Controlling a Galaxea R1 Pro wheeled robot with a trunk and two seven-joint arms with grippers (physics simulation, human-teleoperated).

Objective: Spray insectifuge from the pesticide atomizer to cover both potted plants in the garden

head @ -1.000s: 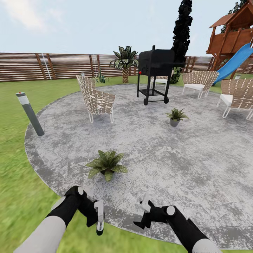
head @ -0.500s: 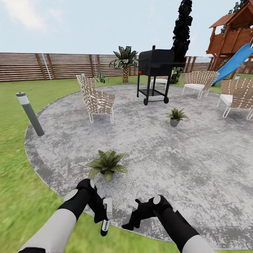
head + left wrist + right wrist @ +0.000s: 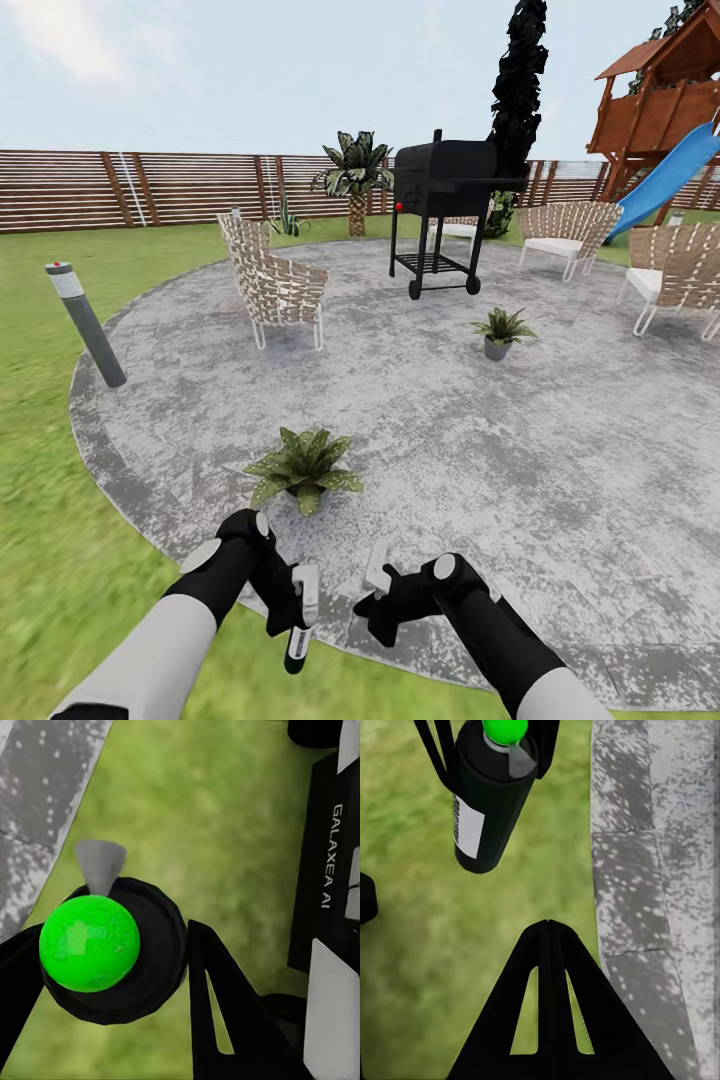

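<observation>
My left gripper (image 3: 296,612) is shut on the pesticide atomizer (image 3: 299,640), a slim dark bottle hanging downward over the grass at the patio's near edge. In the left wrist view the atomizer (image 3: 112,960) shows a bright green cap and a grey nozzle between black fingers (image 3: 225,1012). My right gripper (image 3: 376,578) is shut on nothing, a hand's width to the right of the bottle; the right wrist view shows its closed fingertips (image 3: 547,926) below the atomizer (image 3: 491,799). The broad-leaved potted plant (image 3: 303,467) stands just beyond both grippers. The spiky plant in a grey pot (image 3: 500,333) is farther off, to the right.
The round stone patio (image 3: 450,430) lies ahead, with lawn (image 3: 50,520) to the left. A wicker chair (image 3: 272,285), a black grill (image 3: 445,205), more wicker chairs (image 3: 670,275) and a grey bollard light (image 3: 88,325) ring it. A slat fence (image 3: 150,188) and a playset with a slide (image 3: 670,160) stand behind.
Both arms have drawn inward toward each other. The left gripper with the atomizer has shifted right and slightly forward; the right gripper has moved left, closer to the bottle.
</observation>
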